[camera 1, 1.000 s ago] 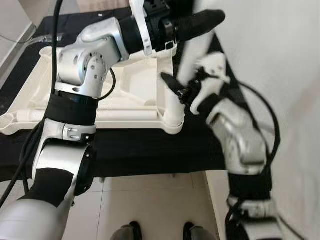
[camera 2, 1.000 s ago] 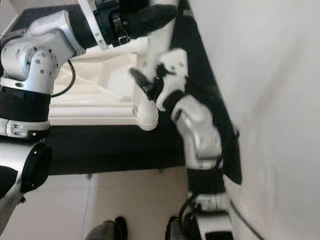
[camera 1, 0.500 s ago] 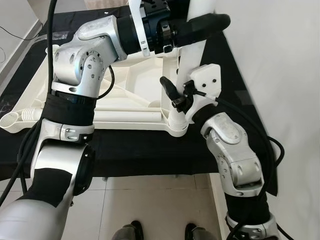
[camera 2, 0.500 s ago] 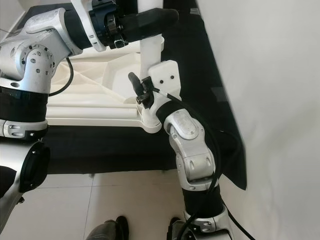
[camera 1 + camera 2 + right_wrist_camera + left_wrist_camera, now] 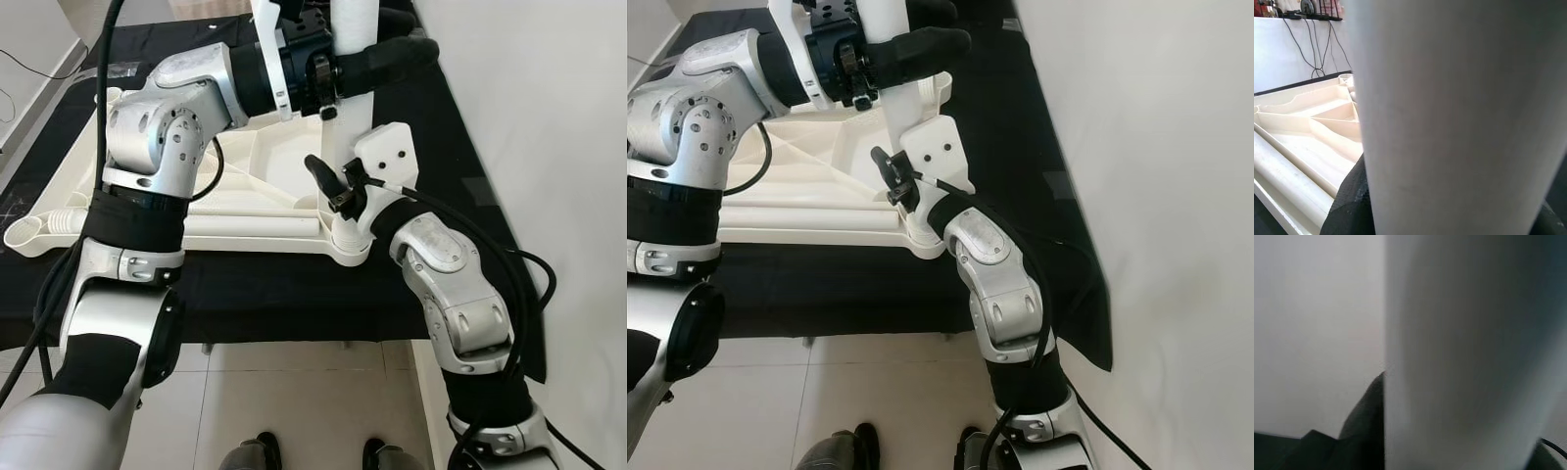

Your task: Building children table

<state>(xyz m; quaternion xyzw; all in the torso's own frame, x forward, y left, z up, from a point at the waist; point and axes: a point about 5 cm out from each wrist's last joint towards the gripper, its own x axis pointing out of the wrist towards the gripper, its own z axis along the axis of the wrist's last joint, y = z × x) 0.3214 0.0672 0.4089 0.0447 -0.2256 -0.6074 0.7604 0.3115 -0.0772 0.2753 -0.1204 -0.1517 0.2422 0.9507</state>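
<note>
The white plastic table top [image 5: 245, 186] lies upside down on a black cloth. A white round table leg [image 5: 338, 132] stands in its near right corner socket [image 5: 348, 245]. My left gripper [image 5: 387, 39] reaches across from the left and is shut on the leg high up. My right gripper [image 5: 338, 188] is shut on the same leg just above the socket, with one black finger [image 5: 321, 174] showing on the leg's left side. In the wrist views the leg [image 5: 1449, 122] [image 5: 1464, 357] sits very close, and the ribbed underside of the table top [image 5: 1303, 122] lies beside it.
The black cloth [image 5: 294, 294] covers a low platform whose front edge is close to my feet [image 5: 260, 452]. A white wall [image 5: 549, 147] runs along the right. Another open socket [image 5: 24, 235] is at the near left corner. The floor [image 5: 294, 411] is tiled.
The leg's upper end has swung left, so it stands more upright in the socket. My right gripper turned a little with it, and the right arm's blur is gone.
</note>
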